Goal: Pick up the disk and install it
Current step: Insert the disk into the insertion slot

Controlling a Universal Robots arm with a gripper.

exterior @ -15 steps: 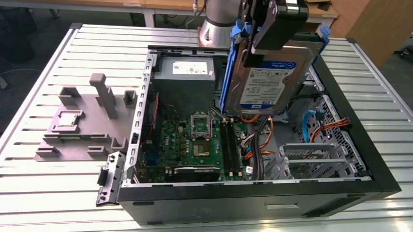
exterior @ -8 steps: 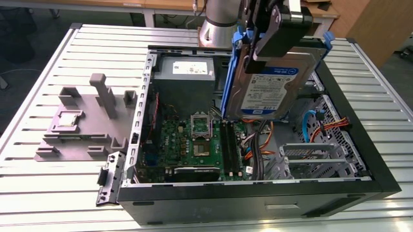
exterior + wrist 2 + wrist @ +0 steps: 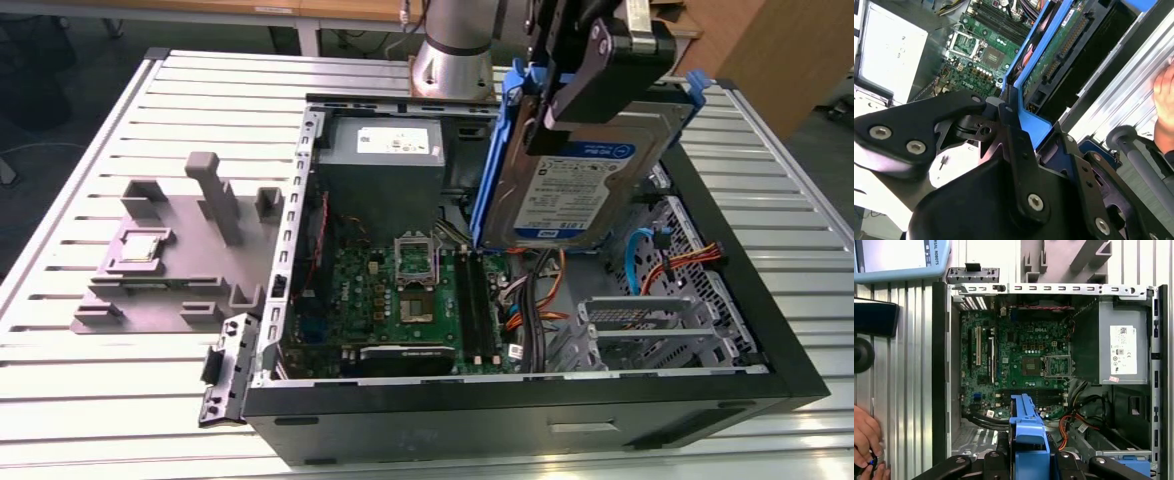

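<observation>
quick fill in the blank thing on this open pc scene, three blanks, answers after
1. The gripper is shut on the disk, whose plastic frame is ___.
2. The circuit board on the floor of the open computer case is ___.
3. The grey holder sits outside the computer case, on the exterior view's ___.

Missing words: blue; green; left.

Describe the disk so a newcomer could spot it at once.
Find the open black computer case on the slatted metal table. Above its side at the exterior view's right, the gripper holds the disk on edge. Unlike the grey power supply and green motherboard, it has a blue frame and a white-and-blue label.
</observation>
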